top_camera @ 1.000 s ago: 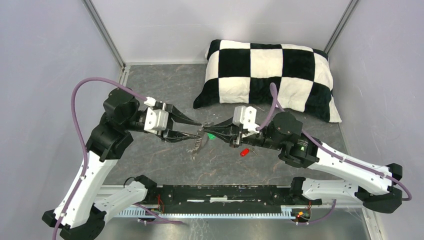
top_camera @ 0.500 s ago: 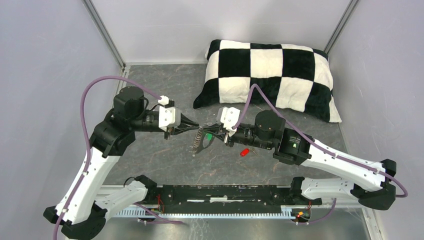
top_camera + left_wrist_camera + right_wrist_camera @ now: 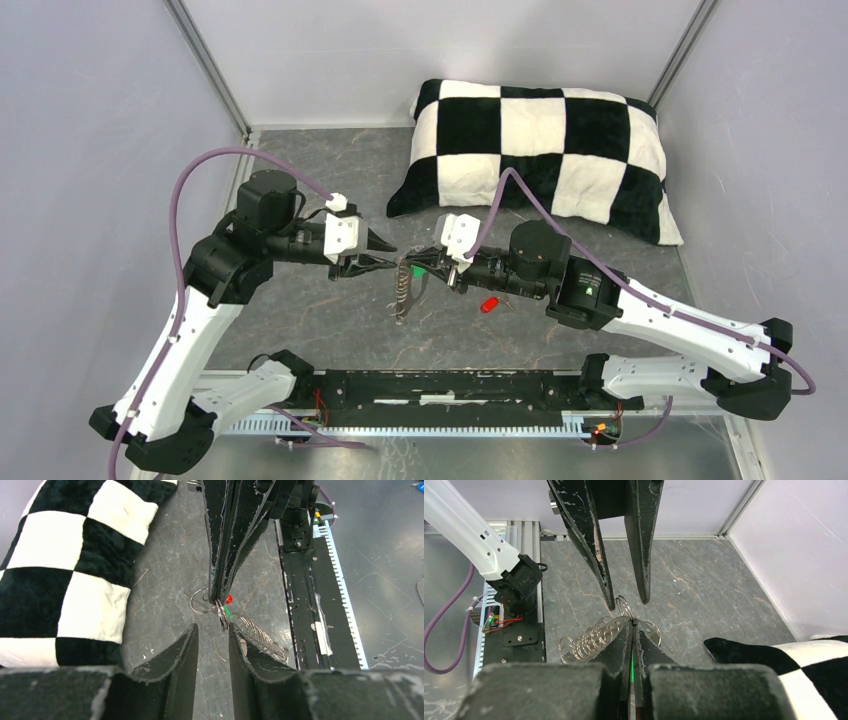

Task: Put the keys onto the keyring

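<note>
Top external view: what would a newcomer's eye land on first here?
The black-and-white checkered pillow at the far right of the table, then the two arms meeting mid-table. There the right gripper is shut on the green key, with a coiled wire keyring dangling below it, and the open left gripper faces it. A red key lies on the table beside the right arm.

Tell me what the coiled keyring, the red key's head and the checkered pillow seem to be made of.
Keyring: thin bare metal wire, judging by its grey glinting loops. Red key: its head looks like glossy plastic, given the bright uniform colour; the blade is too small to judge. Pillow: soft plush fabric, matte and fuzzy at the edges, probably fleece.
</note>
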Motion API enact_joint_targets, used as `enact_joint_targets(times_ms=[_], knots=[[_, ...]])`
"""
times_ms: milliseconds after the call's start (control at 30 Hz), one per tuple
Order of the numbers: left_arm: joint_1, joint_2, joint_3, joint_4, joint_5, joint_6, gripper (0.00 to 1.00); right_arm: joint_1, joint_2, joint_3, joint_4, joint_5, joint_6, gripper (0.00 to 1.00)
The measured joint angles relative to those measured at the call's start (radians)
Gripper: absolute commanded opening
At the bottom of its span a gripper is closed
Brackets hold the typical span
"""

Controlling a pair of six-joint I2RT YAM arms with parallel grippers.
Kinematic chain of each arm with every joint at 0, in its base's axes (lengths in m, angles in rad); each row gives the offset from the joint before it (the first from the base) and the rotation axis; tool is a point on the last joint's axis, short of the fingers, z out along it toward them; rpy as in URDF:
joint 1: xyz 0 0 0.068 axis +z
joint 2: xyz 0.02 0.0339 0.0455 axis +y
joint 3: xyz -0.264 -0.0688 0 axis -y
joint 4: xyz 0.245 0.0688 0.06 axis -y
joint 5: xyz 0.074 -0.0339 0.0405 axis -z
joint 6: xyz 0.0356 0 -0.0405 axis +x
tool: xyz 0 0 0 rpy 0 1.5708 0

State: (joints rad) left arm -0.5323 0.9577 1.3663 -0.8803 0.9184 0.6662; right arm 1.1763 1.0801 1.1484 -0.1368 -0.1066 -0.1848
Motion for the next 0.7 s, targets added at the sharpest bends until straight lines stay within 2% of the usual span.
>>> enact_joint_targets(times_ms=[167,333,400,533,633,700], knots=[[0.0,0.004,0.0,-0.009,0.0,0.009,0.21,0.0,-0.001,0.0,0.002,0.0,0.0,0.0],[0.0,0.023,0.011,-0.009,0.005,0.012,0.13,0.0,-0.001,0.0,0.013,-0.003,0.002,0.01],[0.0,0.029,0.013,-0.009,0.009,0.013,0.04,0.0,-0.001,0.0,0.016,-0.005,0.004,0.01],[0.0,0.032,0.013,-0.013,0.022,0.02,0.02,0.0,-0.005,-0.001,0.016,-0.005,0.005,0.02],[0.0,0.026,0.013,-0.011,0.045,0.043,0.02,0.0,-0.019,-0.007,0.022,-0.011,0.013,0.31],[0.0,0.013,0.006,-0.011,0.066,0.089,0.02,0.0,-0.034,-0.012,0.024,-0.021,0.023,0.46]])
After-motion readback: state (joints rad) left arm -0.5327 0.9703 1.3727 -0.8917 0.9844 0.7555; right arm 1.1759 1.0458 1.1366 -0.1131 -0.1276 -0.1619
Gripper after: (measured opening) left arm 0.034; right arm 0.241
